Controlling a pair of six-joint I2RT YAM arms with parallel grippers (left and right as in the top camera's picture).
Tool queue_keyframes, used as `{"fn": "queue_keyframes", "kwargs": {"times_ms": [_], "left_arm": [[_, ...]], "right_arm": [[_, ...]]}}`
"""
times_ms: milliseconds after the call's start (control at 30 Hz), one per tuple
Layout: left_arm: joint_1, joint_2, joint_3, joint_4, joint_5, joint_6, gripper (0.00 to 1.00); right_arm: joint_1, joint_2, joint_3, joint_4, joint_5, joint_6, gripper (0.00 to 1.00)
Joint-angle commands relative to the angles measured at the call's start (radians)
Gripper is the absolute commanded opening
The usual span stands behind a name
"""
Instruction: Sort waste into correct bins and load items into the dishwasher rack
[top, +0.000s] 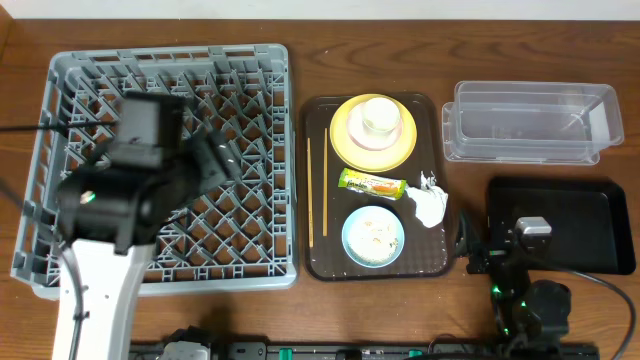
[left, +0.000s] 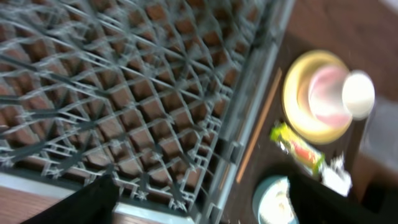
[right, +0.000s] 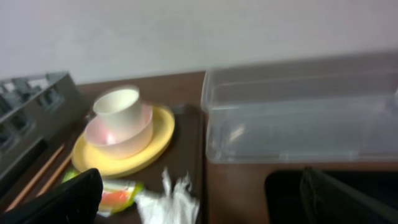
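Grey lattice rack (top: 250, 230) at left of tabletop (top: 300, 320), left pincer (left: 199, 186) wide open, empty, over it, yellow plate (top: 343, 146), wrapper (top: 372, 184), napkin (top: 430, 205) on brown tray (top: 430, 257) to its right, right pincer (right: 199, 186) wide open, empty, beside black tray (top: 590, 220)

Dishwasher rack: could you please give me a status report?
Left gripper, right gripper open, empty. Dishwasher rack shows no dishes; plate, bowl, wrapper, napkin on brown serving tray. Nothing in the way.

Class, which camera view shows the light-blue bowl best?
Overhead: the light-blue bowl sits whole and sharp on the brown tray, rice scraps inside. The left wrist view shows it blurred and cut off at the bottom edge; the right wrist view misses it.
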Motion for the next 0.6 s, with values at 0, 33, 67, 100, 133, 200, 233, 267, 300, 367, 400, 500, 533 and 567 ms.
{"fn": "queue_keyframes", "kwargs": {"times_ms": [0, 33, 67, 100, 133, 200, 233, 267, 300, 367, 400, 500, 533, 567], "left_arm": [[0.055, -0.022, 0.000, -0.002, -0.008, 0.008, 0.93], [0.063, -0.026, 0.000, -0.002, -0.008, 0.008, 0.93], [0.068, -0.028, 0.000, -0.003, -0.008, 0.008, 0.93], [0.068, -0.028, 0.000, -0.002, -0.008, 0.008, 0.93], [0.068, -0.027, 0.000, -0.003, -0.008, 0.008, 0.93], [0.068, -0.026, 0.000, -0.003, -0.008, 0.008, 0.93], [0.068, -0.026, 0.000, -0.002, -0.008, 0.008, 0.93], [0.068, -0.026, 0.000, -0.003, -0.008, 0.008, 0.94], [0.068, -0.026, 0.000, -0.003, -0.008, 0.008, 0.93], [0.068, -0.026, 0.000, -0.003, -0.008, 0.008, 0.93], [0.068, -0.026, 0.000, -0.003, -0.008, 0.008, 0.93], [0.068, -0.026, 0.000, -0.003, -0.008, 0.008, 0.93], [0.068, -0.026, 0.000, -0.003, -0.008, 0.008, 0.93], [0.068, -0.026, 0.000, -0.003, -0.008, 0.008, 0.94]], "right_arm": [[-0.001, 0.048, 0.153, -0.057, -0.035, 0.046, 0.99], [-0.001, 0.082, 0.213, -0.081, -0.036, 0.043, 0.99], [-0.001, 0.125, 0.280, -0.109, -0.043, 0.043, 0.99], [-0.001, 0.171, 0.343, -0.137, -0.054, 0.043, 0.99], [-0.001, 0.230, 0.418, -0.175, -0.068, 0.043, 0.99], [-0.001, 0.358, 0.571, -0.266, -0.111, 0.043, 0.99], [-0.001, 0.444, 0.672, -0.334, -0.142, 0.044, 0.99], [-0.001, 0.513, 0.752, -0.392, -0.169, 0.044, 0.99], [-0.001, 0.593, 0.844, -0.463, -0.200, 0.044, 0.99], [0.000, 0.742, 1.016, -0.602, -0.251, 0.043, 0.99], [0.002, 0.820, 1.107, -0.679, -0.274, 0.043, 0.99], [0.034, 1.025, 1.340, -0.889, -0.314, 0.018, 0.99], [0.053, 1.089, 1.409, -0.950, -0.314, 0.018, 0.99], [0.076, 1.149, 1.465, -0.999, -0.314, 0.018, 0.99]]}}
